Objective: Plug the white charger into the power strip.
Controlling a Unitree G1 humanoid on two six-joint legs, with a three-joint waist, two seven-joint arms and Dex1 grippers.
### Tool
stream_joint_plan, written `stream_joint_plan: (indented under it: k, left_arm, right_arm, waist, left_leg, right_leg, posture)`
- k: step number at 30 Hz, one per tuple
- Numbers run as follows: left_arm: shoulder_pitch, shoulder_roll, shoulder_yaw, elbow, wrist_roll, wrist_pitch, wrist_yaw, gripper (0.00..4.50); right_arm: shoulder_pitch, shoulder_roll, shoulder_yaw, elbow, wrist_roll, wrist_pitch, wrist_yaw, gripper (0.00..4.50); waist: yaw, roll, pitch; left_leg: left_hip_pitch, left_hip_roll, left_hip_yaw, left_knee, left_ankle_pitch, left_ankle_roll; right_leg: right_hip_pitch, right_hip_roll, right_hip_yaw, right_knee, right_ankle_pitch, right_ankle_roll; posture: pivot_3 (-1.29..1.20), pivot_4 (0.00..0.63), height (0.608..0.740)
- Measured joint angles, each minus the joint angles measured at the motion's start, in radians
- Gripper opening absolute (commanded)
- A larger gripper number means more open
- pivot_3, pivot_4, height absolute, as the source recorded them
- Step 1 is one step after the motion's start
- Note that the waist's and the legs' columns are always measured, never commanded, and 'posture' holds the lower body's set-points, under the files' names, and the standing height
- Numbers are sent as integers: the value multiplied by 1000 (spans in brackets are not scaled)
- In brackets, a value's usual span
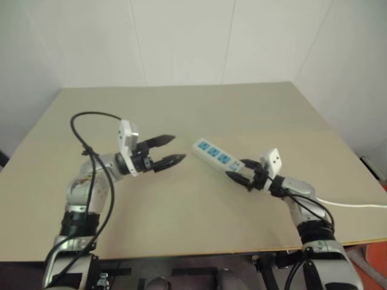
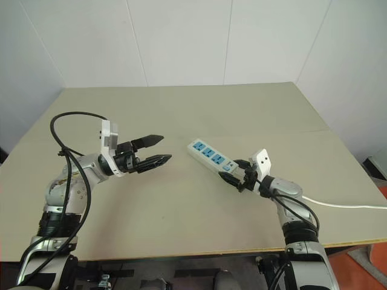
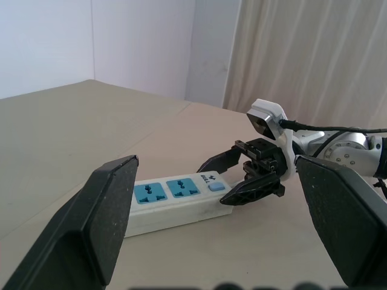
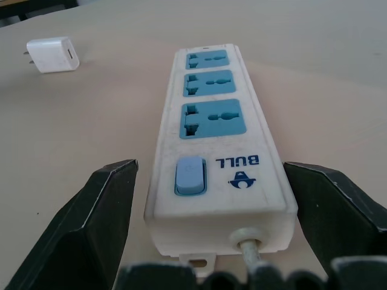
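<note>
The power strip (image 4: 221, 130) lies flat on the beige surface (image 1: 181, 109), a little right of the middle of the frame in the head views, set on a diagonal from upper left to lower right. It is a white bar with three blue-faced sockets in a row, then a pale blue switch (image 4: 189, 176) near the cord end. Beside the switch the word "BULL" is printed in blue, with a small blue logo next to it; in the right wrist view this writing appears upside down. A thin white cord (image 1: 354, 205) leaves the lower right end of the strip and runs to the right edge of the frame. The white charger (image 4: 53, 55) is in the upper left of the right wrist view, lying on the surface well apart from the strip, its two metal prongs pointing to the left of that frame. The right pincer (image 1: 240, 170) is spread, with one black finger on each side of the cord end of the strip, and I cannot tell if the fingers touch it. The left pincer (image 1: 170, 150) is at the left of centre, above the surface, also spread wide and empty, its tips pointing toward the strip.
</note>
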Motion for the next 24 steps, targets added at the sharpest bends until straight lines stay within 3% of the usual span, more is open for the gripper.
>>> stream_joint_plan:
  k: [13,24]
  left_arm:
    - [13,9,1,-22,-12,9,-11,4500]
    - [22,19,1,-32,-17,22,-11,4500]
  right_arm:
    - [-15,57,5,110,-31,-207,-40,4471]
    - [-53,71,4,225,-40,-250,-35,4471]
  waist:
    - [-2,0,0]
    - [-2,0,0]
  left_leg:
    - [1,0,0,0,0,0]
    - [1,0,0,0,0,0]
  right_leg:
    - [0,0,0,0,0,0]
    - [0,0,0,0,0,0]
  posture:
    - [0,150,740]
    - [0,150,740]
